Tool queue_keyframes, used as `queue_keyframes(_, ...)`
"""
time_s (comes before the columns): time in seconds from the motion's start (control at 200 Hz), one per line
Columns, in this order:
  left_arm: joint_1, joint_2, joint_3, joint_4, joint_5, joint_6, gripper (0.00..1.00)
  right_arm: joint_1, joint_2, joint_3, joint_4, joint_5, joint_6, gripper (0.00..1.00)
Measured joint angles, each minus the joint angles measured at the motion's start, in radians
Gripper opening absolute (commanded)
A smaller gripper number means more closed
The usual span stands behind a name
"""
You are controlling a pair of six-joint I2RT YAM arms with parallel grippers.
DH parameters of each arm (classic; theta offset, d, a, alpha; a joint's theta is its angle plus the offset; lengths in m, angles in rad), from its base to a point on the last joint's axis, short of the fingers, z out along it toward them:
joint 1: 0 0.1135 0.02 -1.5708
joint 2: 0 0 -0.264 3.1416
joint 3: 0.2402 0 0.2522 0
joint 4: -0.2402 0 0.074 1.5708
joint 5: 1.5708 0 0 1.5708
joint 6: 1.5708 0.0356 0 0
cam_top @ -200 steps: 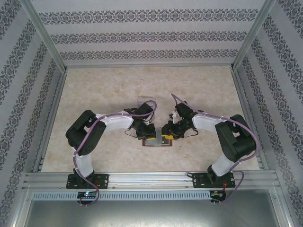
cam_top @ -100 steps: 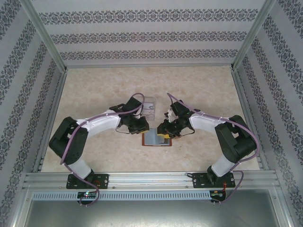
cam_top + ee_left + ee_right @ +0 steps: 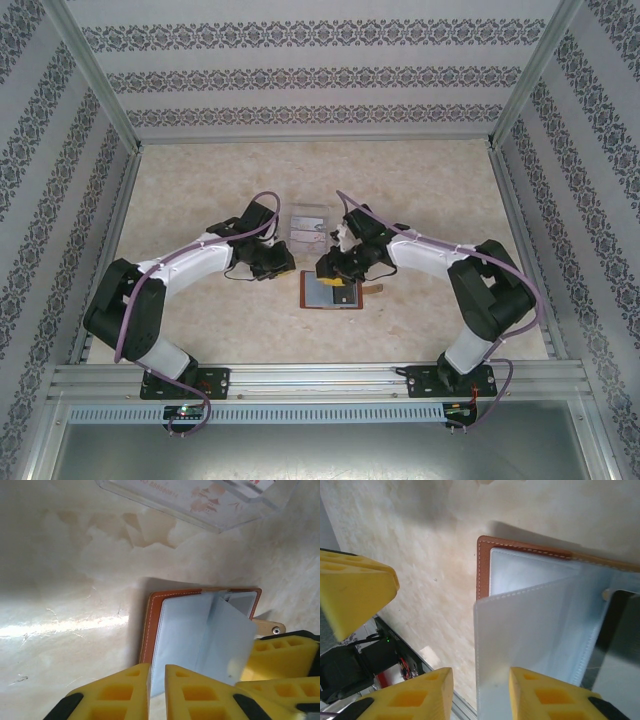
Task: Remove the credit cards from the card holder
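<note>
Card holder (image 3: 331, 291) lies open below the right end effector (image 3: 479, 675), spread around a lifted page (image 3: 535, 630) to get inside; left end effector (image 3: 156, 667) is slightly open.

Print on the clear rack (image 3: 200, 505) is unreadable.

clear plastic rack (image 3: 308, 226) sits on beige marbled table (image 3: 200, 190).

Card holder (image 3: 333, 293) lies mid-worktop (image 3: 200, 195); clear rack (image 3: 308, 224) just behind it. Left claw (image 3: 284, 267) left of both, right claw (image 3: 331, 273) over holder's far edge.
</note>
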Motion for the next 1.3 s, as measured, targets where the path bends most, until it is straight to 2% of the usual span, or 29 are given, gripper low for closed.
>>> queue_keyframes(0.455,0.014,-0.005,-0.002,0.0,0.023,0.017,0.16,0.071,0.166,0.062,0.009,0.029,0.007,0.35)
queue_keyframes(0.729,0.014,-0.005,-0.002,0.002,0.047,0.019,0.16,0.073,0.172,0.071,0.012,0.029,0.007,0.35)
queue_keyframes(1.019,0.011,0.003,-0.004,0.029,0.078,0.011,0.14,0.056,0.061,0.057,-0.006,0.048,0.006,0.35)
queue_keyframes(1.299,-0.069,0.095,0.035,0.073,0.1,-0.021,0.11,-0.057,-0.081,-0.015,-0.053,0.083,-0.001,0.35)
